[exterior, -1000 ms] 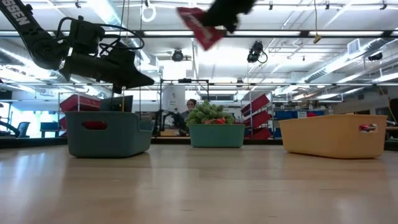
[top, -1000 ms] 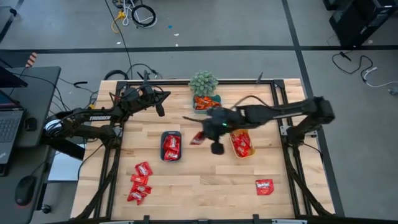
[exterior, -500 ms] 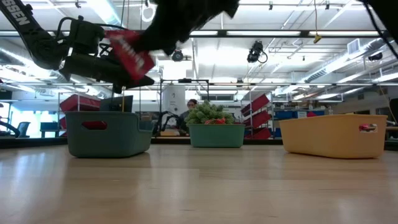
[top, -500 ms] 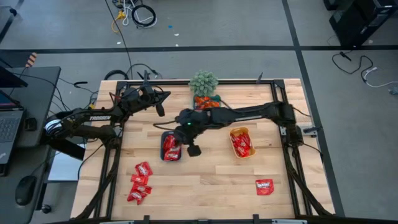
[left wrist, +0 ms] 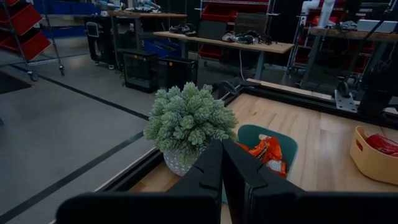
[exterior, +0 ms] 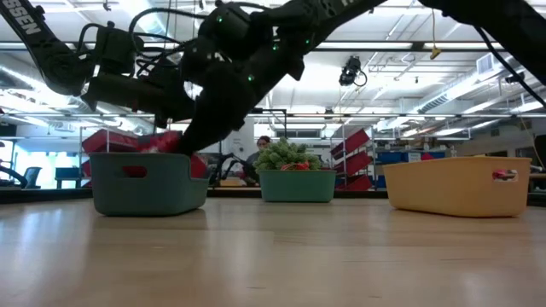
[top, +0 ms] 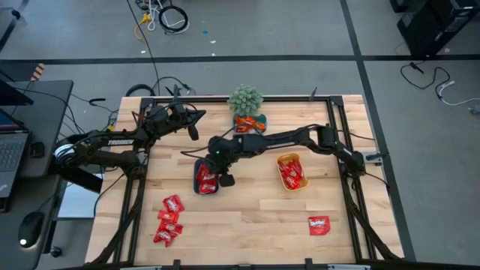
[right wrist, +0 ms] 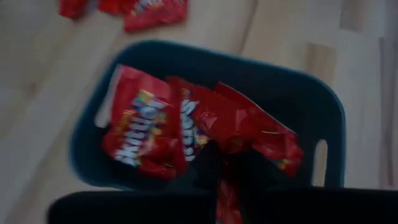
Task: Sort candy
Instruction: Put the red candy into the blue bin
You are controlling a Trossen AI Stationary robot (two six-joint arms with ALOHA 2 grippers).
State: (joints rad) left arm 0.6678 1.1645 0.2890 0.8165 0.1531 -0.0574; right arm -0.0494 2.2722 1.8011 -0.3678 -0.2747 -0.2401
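A blue tray (top: 206, 160) left of the table's middle holds red candy packets (right wrist: 140, 127). My right gripper (right wrist: 227, 180) reaches in from the table's right and hangs just over this tray, shut on one red packet (exterior: 162, 141) that shows at the tray's rim (exterior: 145, 158) in the low view. Several more red packets (top: 169, 217) lie on the wood near the left front, and one (top: 319, 223) at the right front. My left gripper (top: 193, 133) stays shut and level at the far left, holding nothing. My right gripper pinches an edge of the red packet (right wrist: 226, 200) between its two fingers. The fingers slant down from the table's right. The packet hangs below them into the blue tray (right wrist: 292, 87). Whether it rests on the packets inside cannot be told.
A yellow tray (top: 280, 160) with red packets stands right of the middle. A teal tray (top: 259, 120) with orange packets sits at the far edge beside a small green plant (top: 245, 99). Bare wood lies at the front middle.
My right gripper has carried the red packet toward the table's left and down, from high between the trays to just over the blue tray, rolling a little on the way. The packet has come down to the tray's rim.
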